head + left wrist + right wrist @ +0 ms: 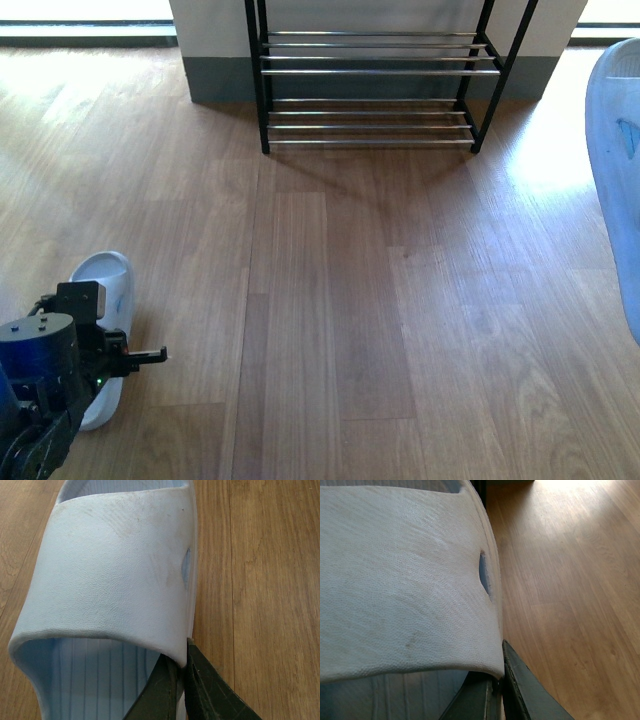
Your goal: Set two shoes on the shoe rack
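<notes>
Where the robot's left arm reaches down at the near left, the left gripper (185, 661) is clamped on the strap edge of the left slide (115, 570), one finger under the strap and the other against its outside. This pale blue slide lies on the wooden floor (350, 300), sole down. On the robot's other side, the right gripper (501, 669) pinches the strap edge of the right slide (400, 580) in the same way. In the front view that slide fills the right edge, close to the camera and seemingly lifted off the boards. Well beyond both, across bare planks, the shoe rack (380, 70) stands against the wall (210, 40), nothing resting on its visible chrome rods.
</notes>
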You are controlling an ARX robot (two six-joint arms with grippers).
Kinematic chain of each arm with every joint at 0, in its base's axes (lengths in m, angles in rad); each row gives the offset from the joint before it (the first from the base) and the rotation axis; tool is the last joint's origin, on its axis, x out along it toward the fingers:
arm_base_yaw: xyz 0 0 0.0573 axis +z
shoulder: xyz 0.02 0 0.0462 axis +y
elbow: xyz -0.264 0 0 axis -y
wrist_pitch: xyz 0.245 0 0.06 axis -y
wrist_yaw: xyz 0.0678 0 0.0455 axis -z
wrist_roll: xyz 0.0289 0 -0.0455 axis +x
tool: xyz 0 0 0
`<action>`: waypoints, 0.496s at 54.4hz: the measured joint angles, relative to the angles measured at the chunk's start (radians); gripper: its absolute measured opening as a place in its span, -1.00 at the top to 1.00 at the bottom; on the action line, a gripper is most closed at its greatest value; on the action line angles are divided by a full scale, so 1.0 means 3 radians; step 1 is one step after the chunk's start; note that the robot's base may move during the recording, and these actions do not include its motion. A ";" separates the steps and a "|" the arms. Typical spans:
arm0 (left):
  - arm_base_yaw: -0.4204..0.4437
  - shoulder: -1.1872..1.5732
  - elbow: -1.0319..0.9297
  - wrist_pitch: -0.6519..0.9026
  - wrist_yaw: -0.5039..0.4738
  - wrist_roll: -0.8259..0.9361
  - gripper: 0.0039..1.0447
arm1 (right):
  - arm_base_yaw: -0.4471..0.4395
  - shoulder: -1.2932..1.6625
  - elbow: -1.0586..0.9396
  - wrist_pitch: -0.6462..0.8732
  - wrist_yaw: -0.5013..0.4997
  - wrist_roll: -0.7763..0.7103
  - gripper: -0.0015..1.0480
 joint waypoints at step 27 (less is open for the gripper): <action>0.0000 0.0000 -0.0015 0.0000 0.0008 0.0000 0.97 | 0.0000 0.0000 0.0000 0.0000 0.0000 0.0000 0.97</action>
